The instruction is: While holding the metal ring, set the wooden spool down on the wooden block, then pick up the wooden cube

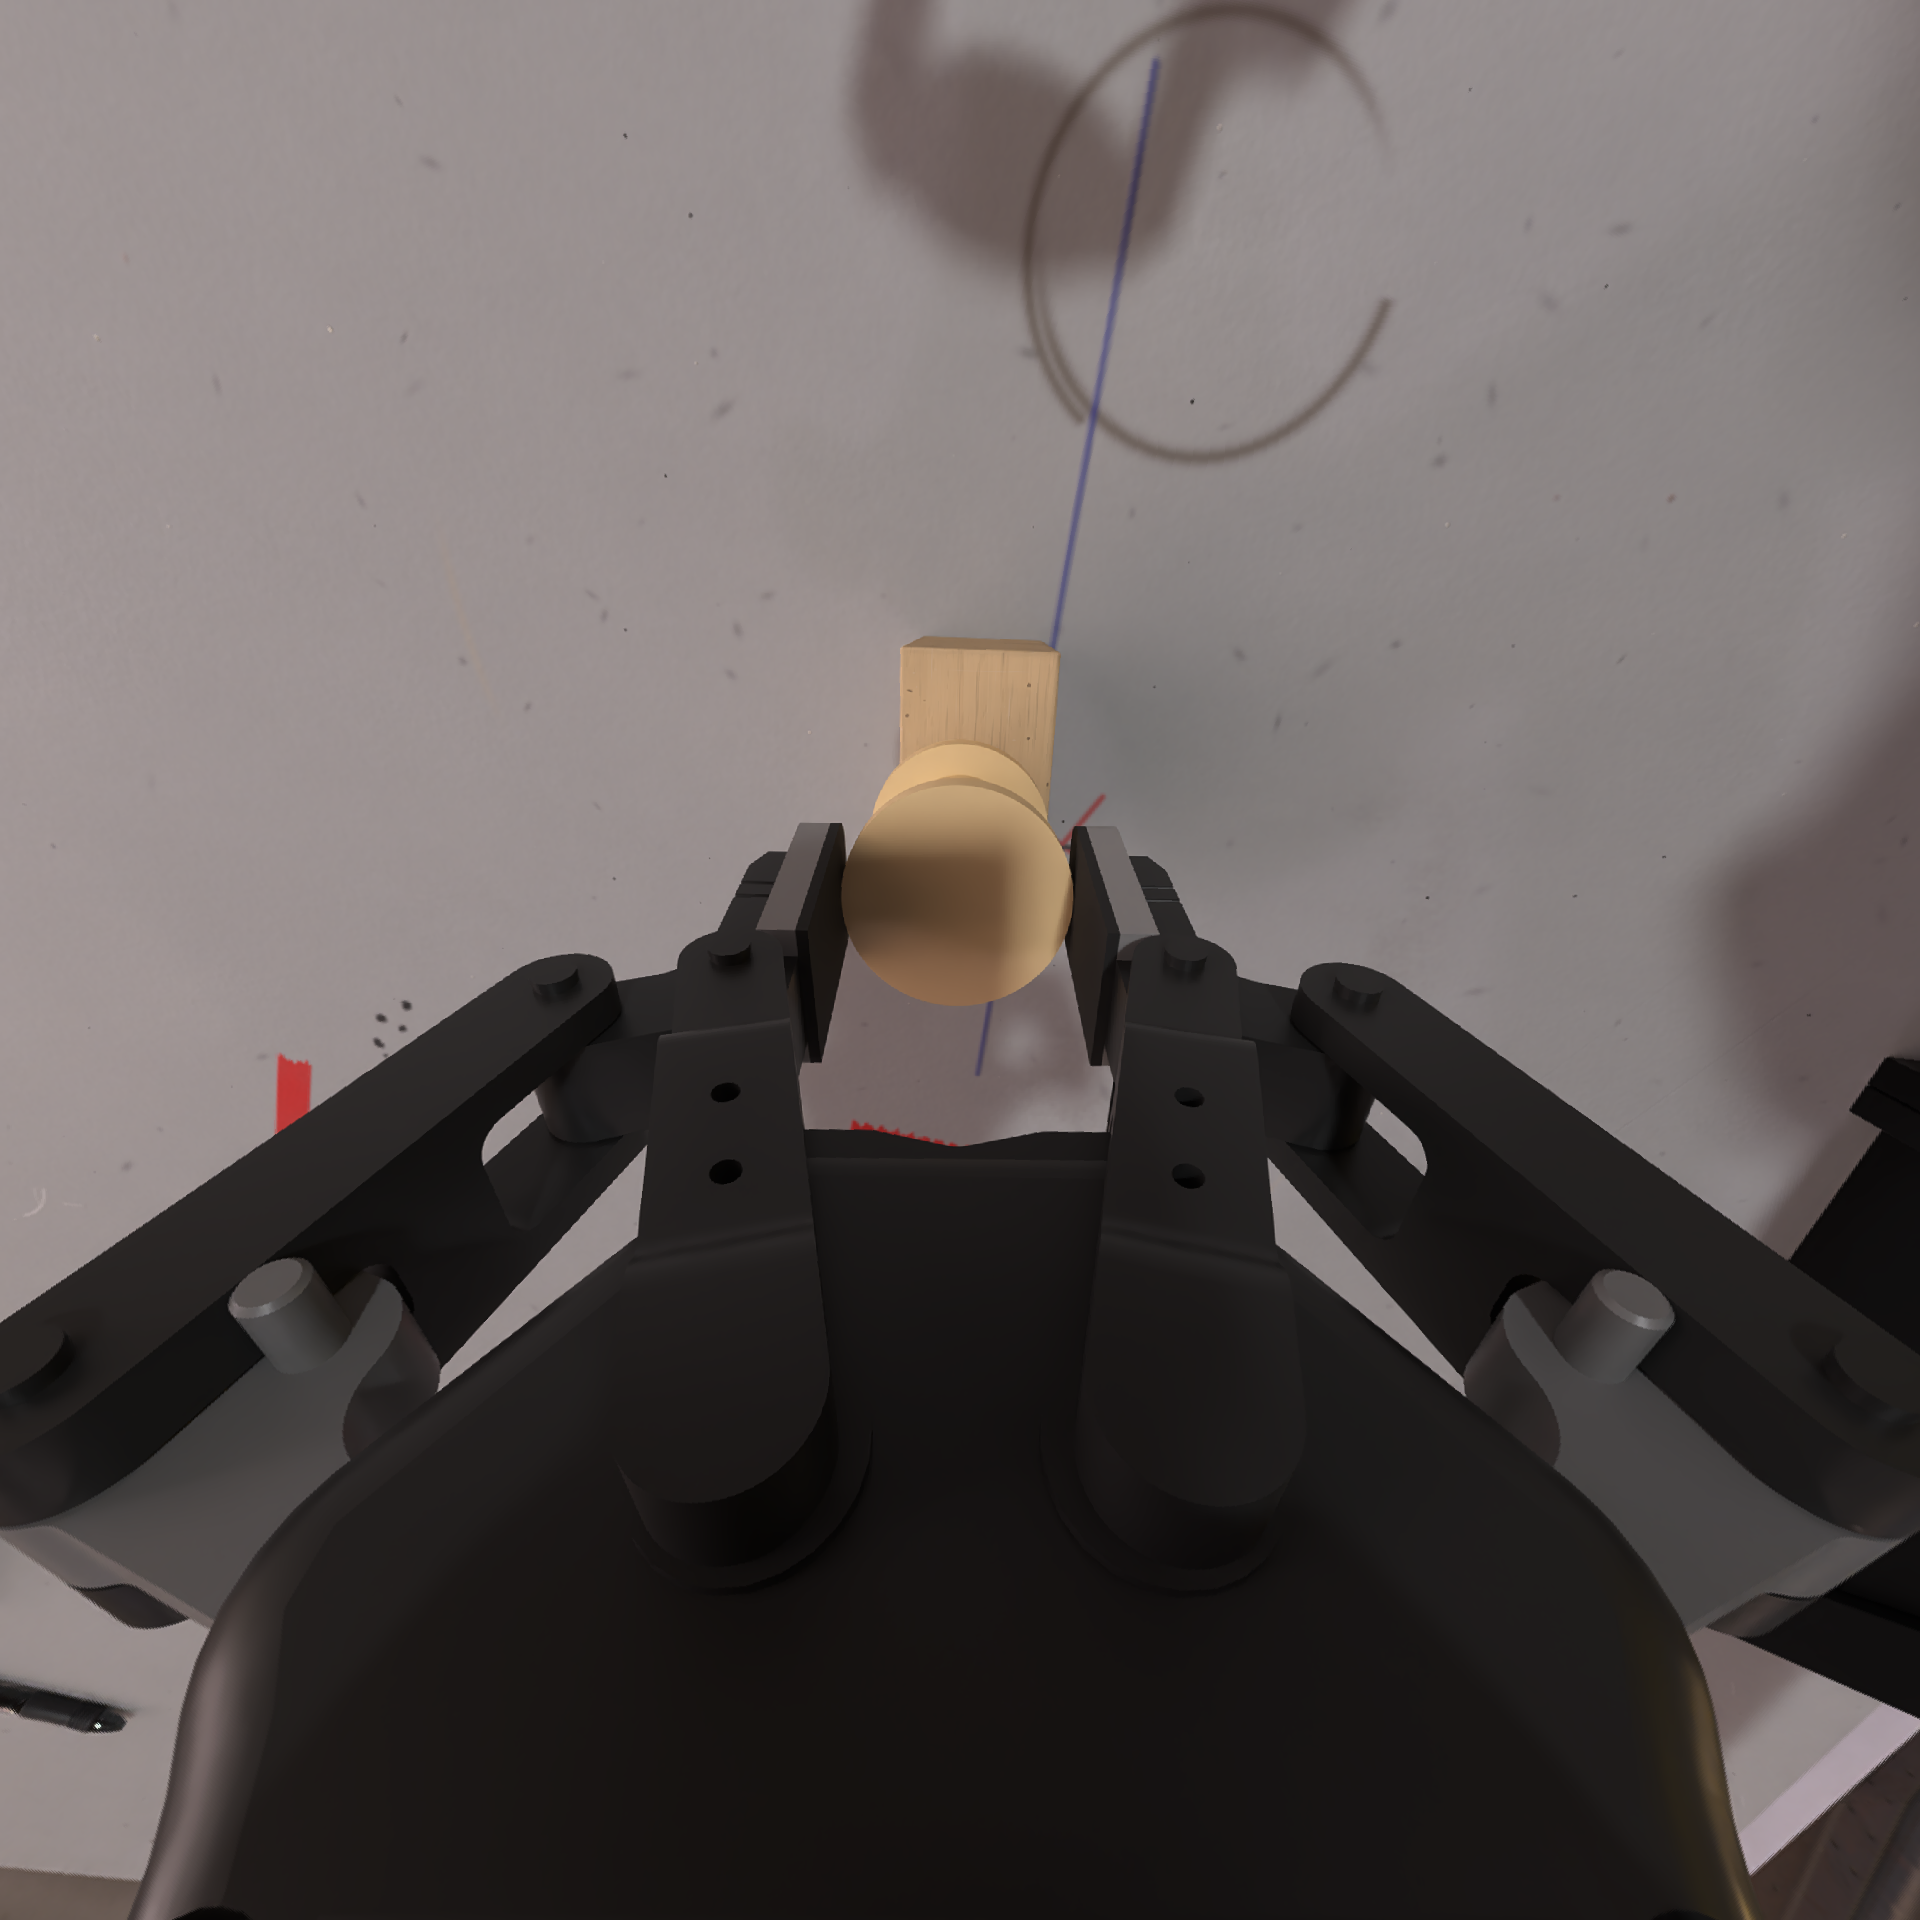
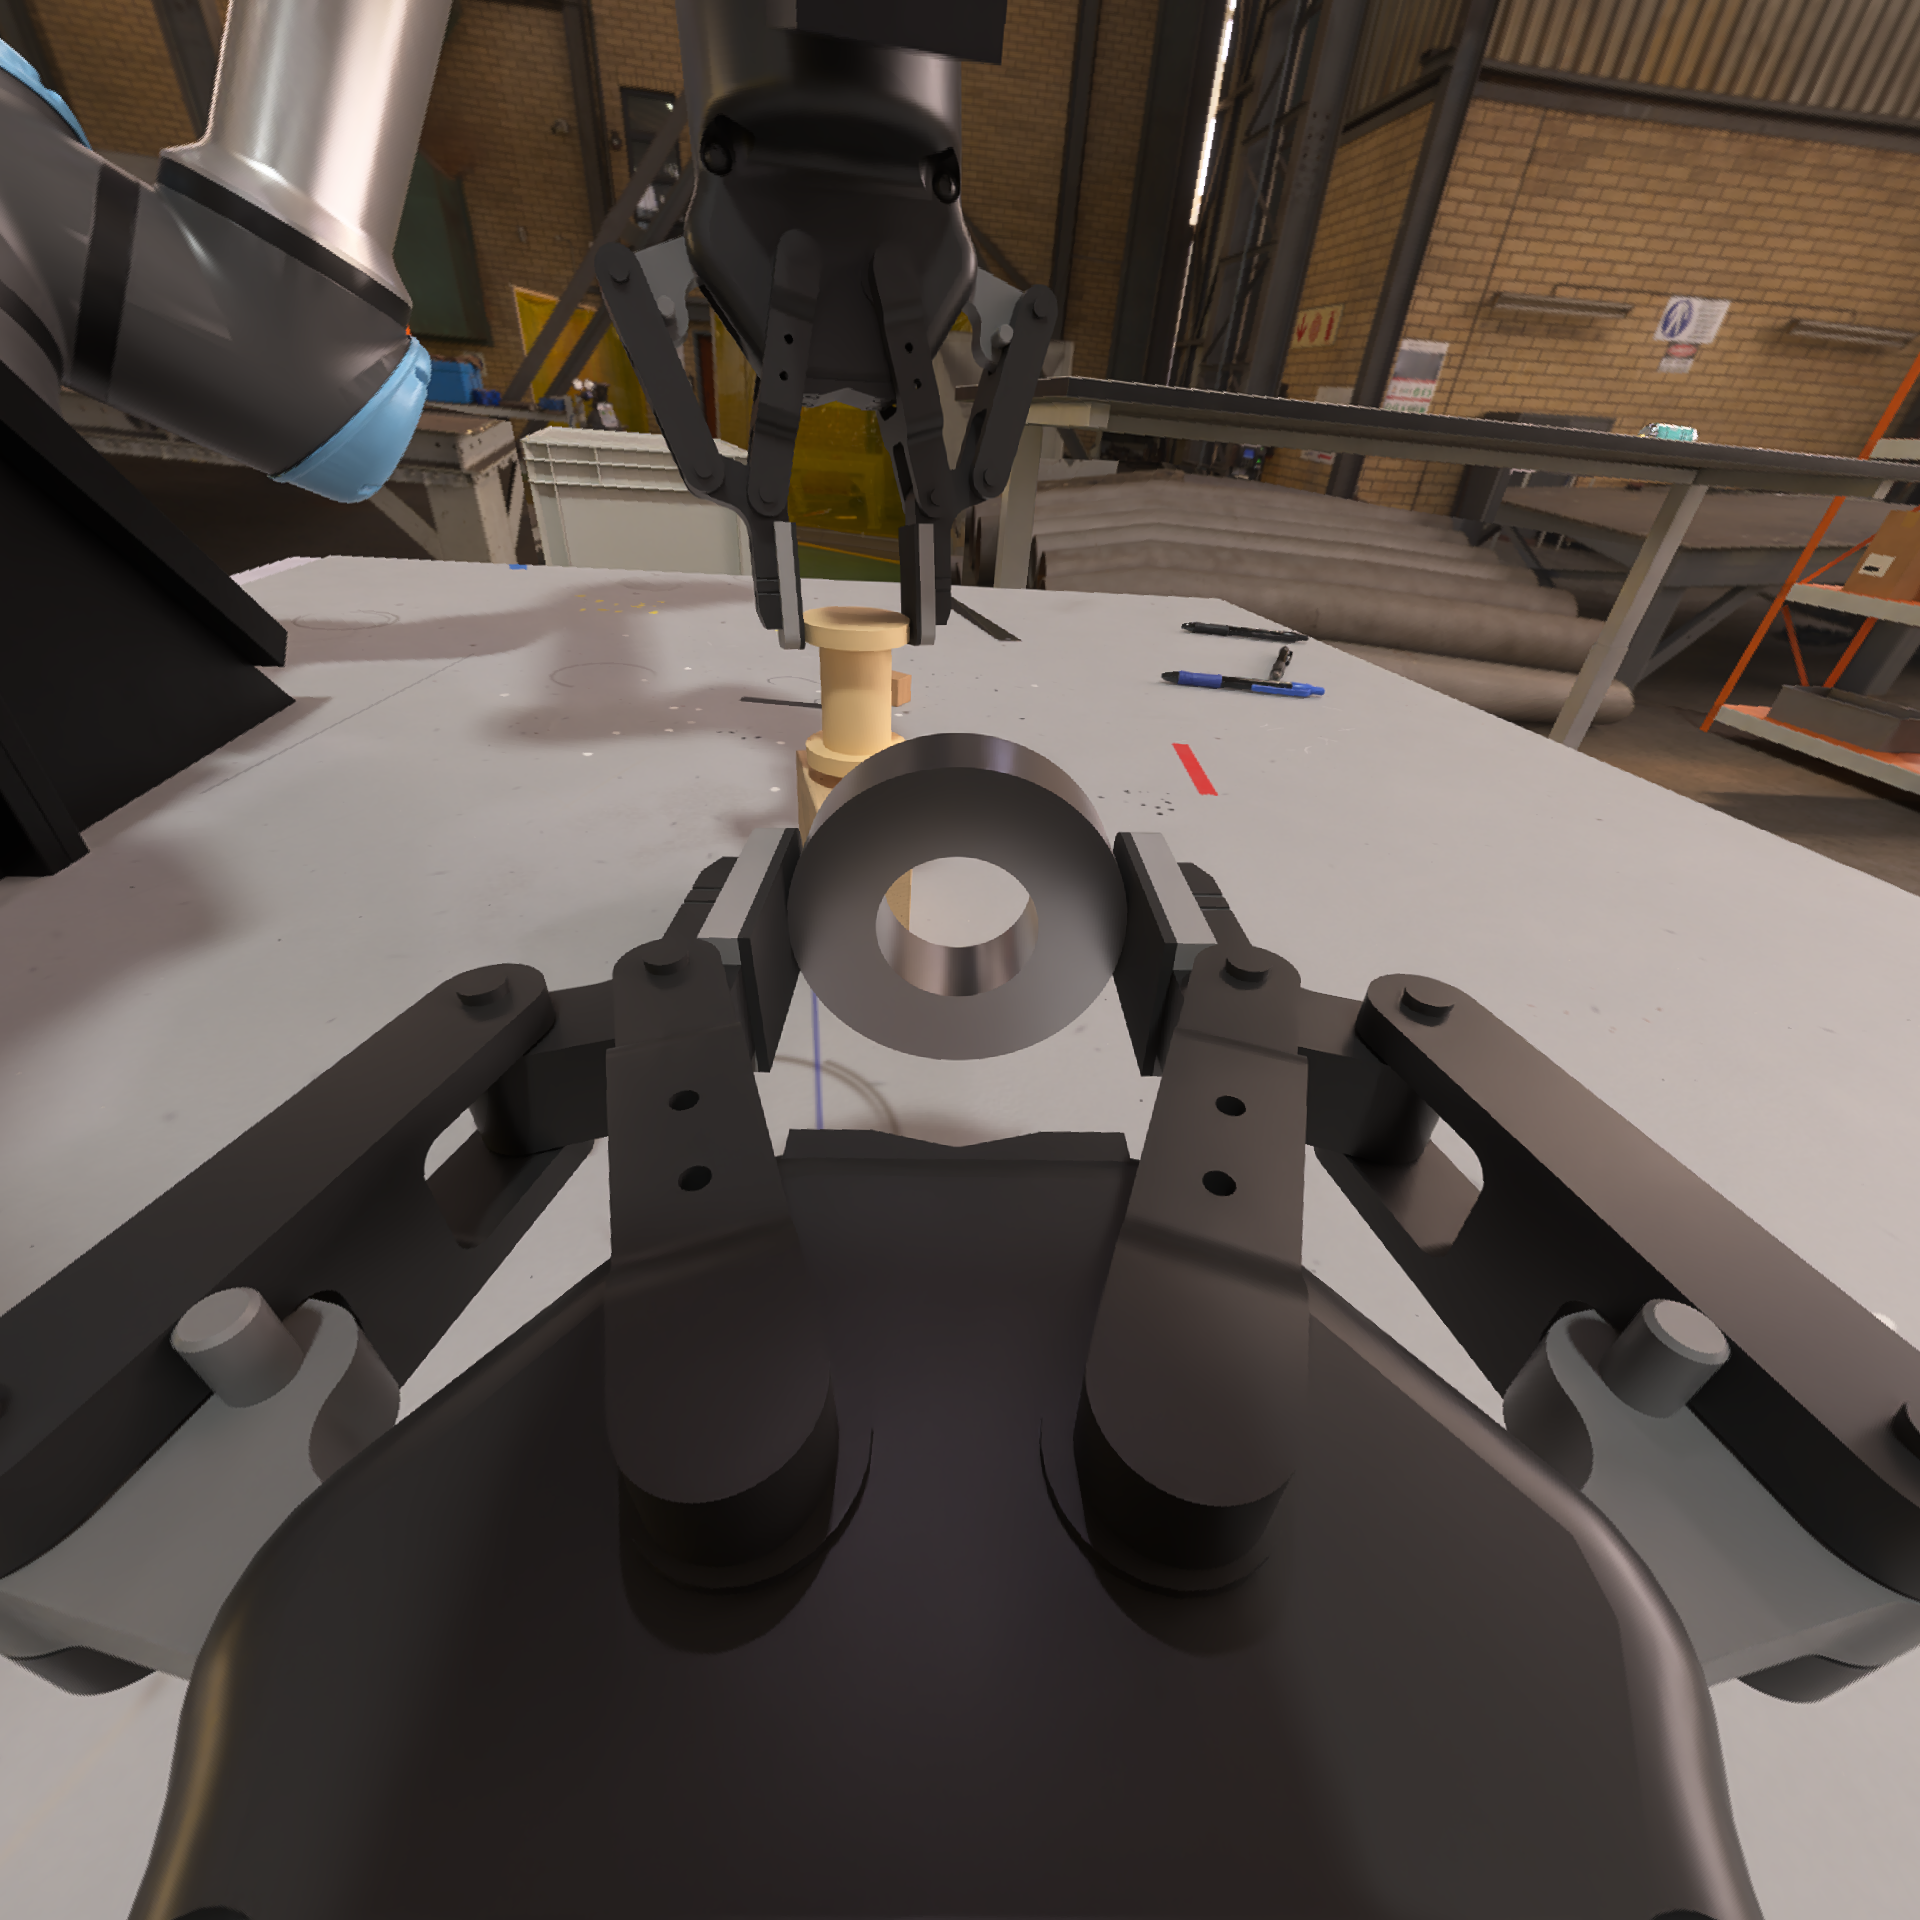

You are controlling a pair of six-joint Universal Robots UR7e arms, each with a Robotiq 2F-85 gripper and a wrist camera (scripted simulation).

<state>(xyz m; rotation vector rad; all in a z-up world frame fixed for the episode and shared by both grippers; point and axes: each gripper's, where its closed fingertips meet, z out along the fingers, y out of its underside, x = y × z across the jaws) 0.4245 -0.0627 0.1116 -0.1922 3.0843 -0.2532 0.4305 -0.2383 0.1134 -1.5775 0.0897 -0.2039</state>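
My left gripper [image 1: 956, 904] points straight down and is shut on the top flange of the wooden spool [image 1: 956, 883]. The spool stands upright with its lower flange on or just above the wooden block [image 1: 977, 696]. In the right wrist view the left gripper [image 2: 854, 613] holds the spool [image 2: 854, 696] over the block [image 2: 810, 800], which the ring partly hides. A small wooden cube [image 2: 900, 684] peeks out behind the spool on the table. My right gripper [image 2: 956, 914] is shut on the dark metal ring [image 2: 831, 925] and holds it above the table in front of the block.
Two pens [image 2: 1242, 683] and a red tape strip [image 2: 1195, 769] lie at the right of the white table [image 2: 1455, 935]. A black box [image 2: 104, 623] stands at the left. A circular scuff [image 1: 1195, 260], red tape [image 1: 293, 1091] and a black pen [image 1: 62, 1709] mark the tabletop.
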